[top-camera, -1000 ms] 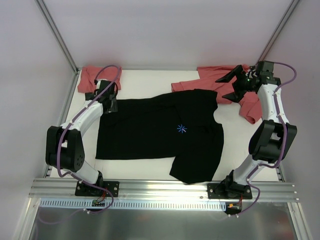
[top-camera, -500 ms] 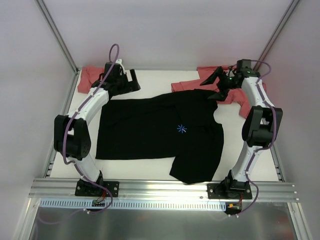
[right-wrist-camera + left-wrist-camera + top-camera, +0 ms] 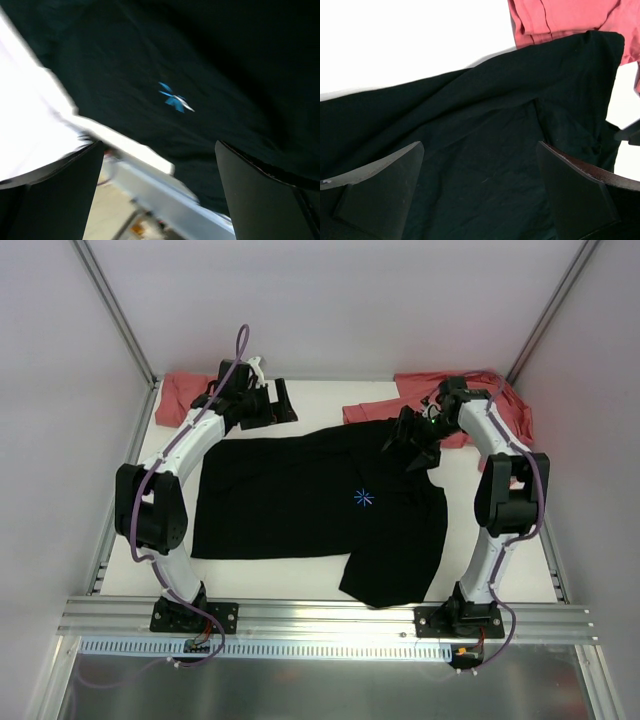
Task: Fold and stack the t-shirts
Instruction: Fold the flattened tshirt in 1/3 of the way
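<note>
A large black t-shirt (image 3: 300,500) with a light-blue starburst (image 3: 363,497) lies spread flat on the white table (image 3: 320,400), one sleeve folded out at the front right. My left gripper (image 3: 284,403) is open and empty above the shirt's far edge. In the left wrist view (image 3: 479,150) the black cloth (image 3: 485,115) fills the space below its fingers. My right gripper (image 3: 405,445) is open and empty above the shirt's far right shoulder. The right wrist view (image 3: 159,147) is blurred and shows the starburst (image 3: 175,100).
A salmon-red t-shirt (image 3: 180,395) lies bunched at the far left corner. Another salmon-red t-shirt (image 3: 475,400) lies at the far right, its edge touching the black shirt; it shows in the left wrist view (image 3: 560,17). A metal rail (image 3: 320,615) runs along the front.
My left gripper rose from the shirt's far left corner and swung right along the far edge. My right gripper moved left from over the red shirt to over the black shirt's shoulder.
</note>
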### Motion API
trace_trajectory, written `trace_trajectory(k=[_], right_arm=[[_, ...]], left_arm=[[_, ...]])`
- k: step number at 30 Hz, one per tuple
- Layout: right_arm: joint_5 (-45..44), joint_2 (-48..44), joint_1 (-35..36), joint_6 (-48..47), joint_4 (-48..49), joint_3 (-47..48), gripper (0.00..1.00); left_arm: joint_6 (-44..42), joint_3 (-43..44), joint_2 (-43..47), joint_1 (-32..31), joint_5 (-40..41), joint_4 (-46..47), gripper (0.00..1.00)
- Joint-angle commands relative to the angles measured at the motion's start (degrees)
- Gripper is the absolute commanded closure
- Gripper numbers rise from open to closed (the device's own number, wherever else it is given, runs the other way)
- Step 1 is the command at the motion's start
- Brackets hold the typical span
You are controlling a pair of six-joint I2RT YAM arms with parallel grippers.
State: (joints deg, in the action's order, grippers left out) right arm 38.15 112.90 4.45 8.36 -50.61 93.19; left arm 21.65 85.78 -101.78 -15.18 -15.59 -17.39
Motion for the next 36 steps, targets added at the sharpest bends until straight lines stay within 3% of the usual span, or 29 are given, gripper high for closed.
trace_trajectory(k=[1, 3, 6, 8, 10, 11, 12, 13, 14, 15, 17, 18, 20, 23, 27, 36], right_arm=[[-17.6, -9.4, 2.7, -12.4, -10.5, 6.7, 0.0], [-30.9, -13.2, 5.9, -14.6, -10.6, 7.3, 0.0], [-41.2, -17.3, 8.8, -14.6, -8.5, 6.7, 0.0], [-42.6, -22.3, 8.8, -11.4, -5.4, 6.1, 0.01], [-40.0, -28.4, 7.5, -7.0, -0.1, 4.4, 0.0], [-36.7, -30.5, 3.7, 1.0, 2.1, -0.2, 0.01], [-26.6, -32.6, 1.2, 3.8, 4.6, -3.9, 0.01], [-20.6, -34.8, -1.1, 5.6, 15.4, -8.7, 0.01], [-15.2, -37.8, -3.5, 7.3, 19.8, -14.8, 0.01], [-17.4, -37.9, -3.4, 6.8, 20.6, -14.4, 0.0], [-20.6, -33.0, -0.9, 2.0, 9.8, -9.3, 0.01], [-26.7, -31.2, 0.4, -4.6, 2.1, -3.5, 0.01], [-32.4, -29.6, 3.7, -8.4, 0.7, -2.8, 0.01], [-35.3, -27.7, 5.4, -9.9, 0.8, -4.3, 0.01], [-39.7, -16.9, 11.8, -12.5, -4.9, 2.5, 0.01], [-38.8, -3.1, 18.9, -13.5, -9.0, 11.1, 0.07]], left_arm=[[-2.5, 3.0, 2.3, -0.3, -0.4, -1.7, 0.01], [-4.0, 3.5, 2.3, -0.5, 0.3, -2.3, 0.01], [-5.4, 2.9, 3.3, -0.5, -0.6, -1.5, 0.01], [-4.3, 1.2, 5.7, -0.4, -1.9, 0.2, 0.01], [0.0, -0.2, 7.6, 0.0, -2.4, 2.9, 0.01], [2.7, -2.2, 9.7, 0.7, -4.1, 4.2, 0.01], [7.1, -3.7, 10.6, 2.7, -6.6, 8.5, 0.01], [9.0, -5.9, 11.3, 3.9, -12.8, 10.8, 0.01], [12.0, -6.4, 12.3, 6.2, -15.4, 14.2, 0.01], [12.4, -6.6, 12.7, 7.2, -18.0, 15.3, 0.01], [11.0, -4.9, 13.4, 8.3, -22.3, 15.5, 0.01], [5.7, -2.7, 13.2, 8.1, -22.1, 9.2, 0.01], [0.0, 3.9, 11.6, 7.7, -21.2, 2.6, 0.01], [-2.3, 1.9, 13.3, 7.7, -18.9, 3.1, 0.01], [-1.3, -0.8, 13.9, 7.6, -18.4, 3.6, 0.01], [-2.4, -3.8, 15.6, 7.6, -17.1, 3.0, 0.01]])
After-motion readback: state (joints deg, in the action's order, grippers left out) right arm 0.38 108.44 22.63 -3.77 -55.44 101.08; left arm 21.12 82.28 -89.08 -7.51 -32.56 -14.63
